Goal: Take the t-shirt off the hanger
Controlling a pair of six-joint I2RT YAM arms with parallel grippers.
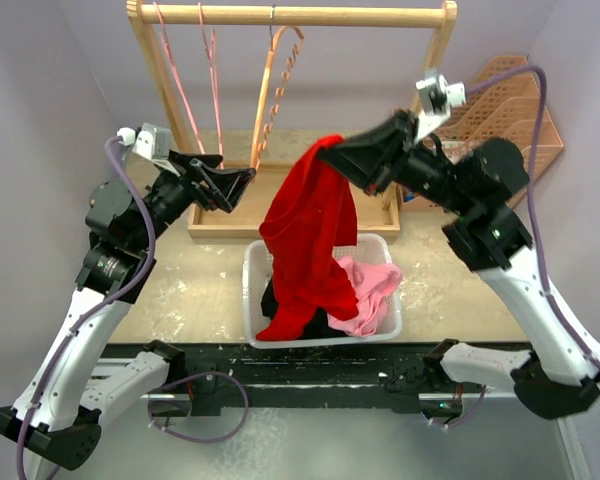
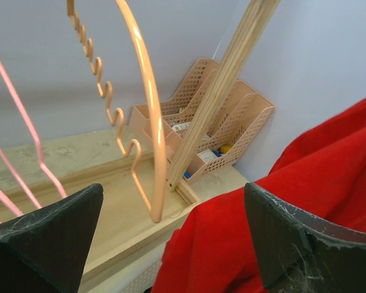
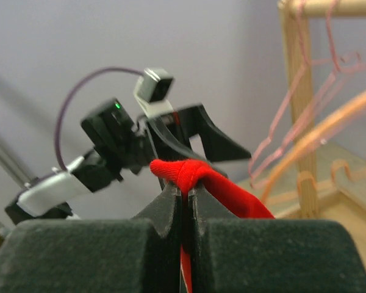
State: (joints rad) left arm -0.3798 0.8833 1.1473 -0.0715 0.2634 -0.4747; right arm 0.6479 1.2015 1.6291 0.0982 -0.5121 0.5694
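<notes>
T-shirt (image 1: pixel 310 240) hangs pinched in raised right claw (image 1: pixel 326 147); left claw (image 1: pixel 248 177) gapes wide.

You've got plain lilac walls (image 1: pixel 70 70) on three sides, a beige speckled bench (image 1: pixel 195 290), a wooden garment rail (image 1: pixel 360 16) at the back and a peach lattice file rack (image 1: pixel 520 105) in the far right corner, light even.

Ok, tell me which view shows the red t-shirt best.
Top external: the whole red fabric t-shirt hangs from the right tool into the white plastic basket. Left wrist catches only a red fold; right wrist only the pinched bunch.
</notes>
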